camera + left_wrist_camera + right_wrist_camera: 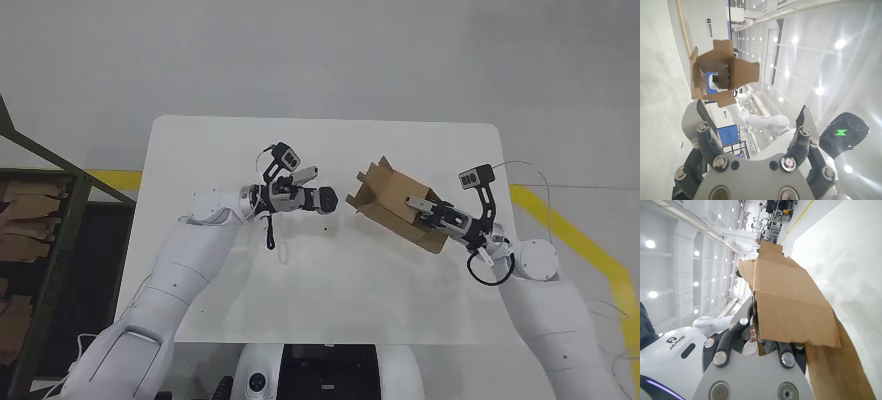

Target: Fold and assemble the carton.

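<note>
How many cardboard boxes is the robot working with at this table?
1. The carton is over the table's right part in the top view, clamped by the right gripper; the left gripper is open, apart from it.

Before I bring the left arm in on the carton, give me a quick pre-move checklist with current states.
1. Right gripper clamped on the carton wall: ok.
2. Left gripper open and empty: ok.
3. Left gripper apart from the carton: ok, a gap shows between them.
4. Flaps at the end facing the left gripper folded shut: not ok, splayed outward.
5. Carton resting on the table: no, held up off it.
</note>
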`<state>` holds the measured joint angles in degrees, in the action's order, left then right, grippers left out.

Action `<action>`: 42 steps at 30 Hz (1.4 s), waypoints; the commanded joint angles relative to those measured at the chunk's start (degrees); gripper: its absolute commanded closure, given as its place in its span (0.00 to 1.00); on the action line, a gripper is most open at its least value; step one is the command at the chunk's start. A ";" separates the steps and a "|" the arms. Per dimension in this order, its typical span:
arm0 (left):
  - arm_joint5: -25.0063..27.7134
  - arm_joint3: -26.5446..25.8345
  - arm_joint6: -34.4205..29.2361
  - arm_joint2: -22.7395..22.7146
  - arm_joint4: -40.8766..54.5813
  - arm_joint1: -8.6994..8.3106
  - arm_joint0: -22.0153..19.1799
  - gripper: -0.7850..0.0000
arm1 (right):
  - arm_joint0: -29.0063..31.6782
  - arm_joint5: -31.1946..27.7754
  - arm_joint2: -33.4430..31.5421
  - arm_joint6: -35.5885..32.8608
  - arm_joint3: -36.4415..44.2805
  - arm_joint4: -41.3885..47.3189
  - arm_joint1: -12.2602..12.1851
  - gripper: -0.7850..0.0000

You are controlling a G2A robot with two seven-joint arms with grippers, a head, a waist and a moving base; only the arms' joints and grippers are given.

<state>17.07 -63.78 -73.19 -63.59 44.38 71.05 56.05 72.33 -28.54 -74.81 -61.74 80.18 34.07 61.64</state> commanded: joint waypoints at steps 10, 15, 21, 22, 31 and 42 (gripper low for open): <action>-0.64 -1.35 -0.70 1.77 0.21 0.62 -0.71 0.00 | 1.19 -0.41 0.31 -3.40 3.94 0.28 -0.16 1.00; -0.98 -1.84 -1.20 2.19 0.39 0.78 -0.83 0.00 | 0.82 -0.21 0.90 -3.45 3.87 0.34 -0.07 1.00; -1.51 -2.09 -1.73 3.05 0.74 1.09 -1.00 0.00 | 0.26 0.35 1.88 -3.39 3.48 0.52 0.12 1.00; -1.53 -2.09 -1.81 3.20 0.78 1.15 -1.07 0.00 | 0.20 0.35 2.08 -3.51 3.49 0.61 0.15 1.00; -1.58 -1.38 -2.36 4.60 1.35 1.76 -1.75 0.00 | -0.24 0.32 3.20 -3.95 3.08 0.80 0.36 1.00; -1.20 0.07 -2.83 4.73 1.86 2.12 -2.36 0.00 | -0.26 0.52 3.96 -4.63 3.07 1.43 0.49 1.00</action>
<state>15.88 -63.80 -75.97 -58.84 46.19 73.16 53.70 72.06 -28.01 -70.90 -66.31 83.20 35.43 62.12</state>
